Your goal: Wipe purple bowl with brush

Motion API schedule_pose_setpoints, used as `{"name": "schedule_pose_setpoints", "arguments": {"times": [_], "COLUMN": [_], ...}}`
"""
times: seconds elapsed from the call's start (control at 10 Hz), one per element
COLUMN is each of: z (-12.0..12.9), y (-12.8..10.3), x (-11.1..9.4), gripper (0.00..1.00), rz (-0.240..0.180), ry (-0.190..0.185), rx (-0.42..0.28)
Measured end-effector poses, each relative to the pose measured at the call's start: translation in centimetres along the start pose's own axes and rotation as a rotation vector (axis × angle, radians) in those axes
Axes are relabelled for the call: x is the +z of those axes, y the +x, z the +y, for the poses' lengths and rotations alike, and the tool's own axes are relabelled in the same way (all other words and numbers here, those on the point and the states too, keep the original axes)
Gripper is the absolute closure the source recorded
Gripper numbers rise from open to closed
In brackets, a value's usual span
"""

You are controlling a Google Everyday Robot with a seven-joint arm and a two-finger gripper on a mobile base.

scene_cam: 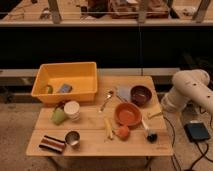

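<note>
The purple bowl (141,94) stands upright at the table's back right, just behind the wider orange bowl (128,114). The brush (147,129) lies on the table to the front right of the orange bowl, pale handle pointing back and dark head (151,136) toward the front edge. My white arm (189,91) comes in from the right. My gripper (156,112) is raised well above the table at the table's right edge, right of the orange bowl and in front of the purple bowl, close to the brush handle's far end.
A yellow bin (65,81) sits at the back left. A metal spoon (106,100), a yellow stick utensil (108,127), an orange ball (123,132), a green cup (58,116), a white cup (72,109), a metal cup (73,138) and a striped cloth (52,144) lie around the table.
</note>
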Motion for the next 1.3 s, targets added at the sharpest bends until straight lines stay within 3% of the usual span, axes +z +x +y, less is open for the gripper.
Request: {"name": "schedule_pose_setpoints", "arguments": {"times": [0.2, 0.5, 0.9, 1.0, 1.3], "z": [-0.4, -1.1, -1.4, -1.6, -2.7], "y": [-1.5, -2.7, -2.6, -2.4, -2.2], "x": [0.4, 0.5, 0.5, 0.9, 5.0], "gripper": [0.2, 0.2, 0.2, 0.2, 0.2], "rz": [0.154, 0.291, 0.298, 0.273, 0.198], "ry": [0.055, 0.104, 0.107, 0.101, 0.093], "rx": [-0.102, -0.215, -0.234, -0.259, -0.333]}}
